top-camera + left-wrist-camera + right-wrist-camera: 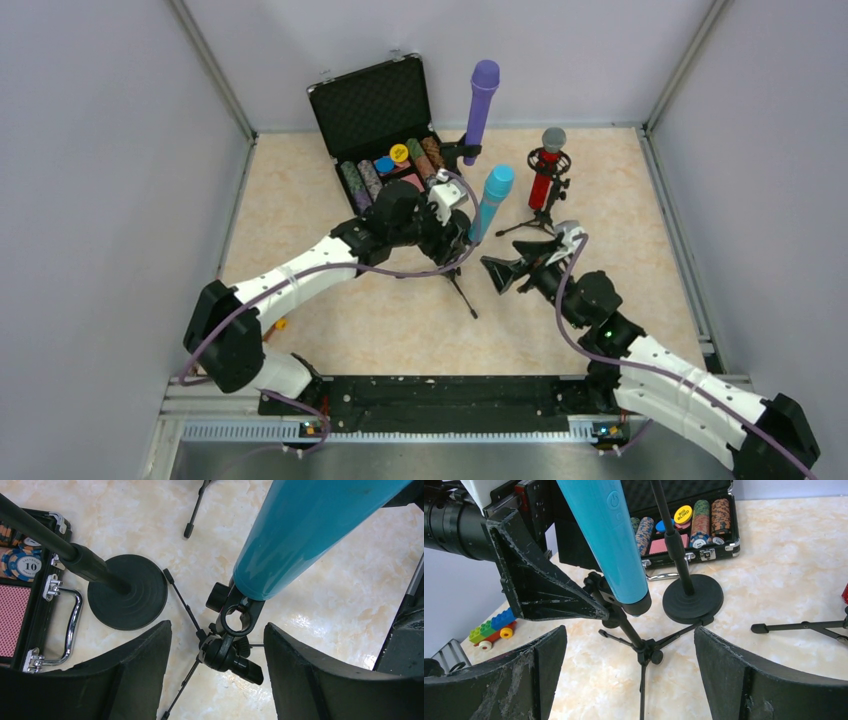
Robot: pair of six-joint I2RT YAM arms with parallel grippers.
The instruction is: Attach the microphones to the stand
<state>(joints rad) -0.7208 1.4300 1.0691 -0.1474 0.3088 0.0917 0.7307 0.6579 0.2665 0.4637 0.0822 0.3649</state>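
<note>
The light blue microphone (491,203) stands tilted in the clip of a small black tripod stand (462,290) at mid table. It also shows in the left wrist view (310,530) and in the right wrist view (609,535). My left gripper (460,238) is open, its jaws on either side of the stand's clip (239,617) without touching it. My right gripper (514,268) is open and empty, facing the tripod hub (647,655). The purple microphone (482,108) stands on a round-base stand (692,599). The red microphone (545,170) sits in its own tripod stand.
An open black case (375,110) with poker chips (699,517) and cards lies at the back left. A leg of the red microphone's tripod (804,627) reaches in from the right. A toy block car (491,627) lies at the left. Walls enclose the table.
</note>
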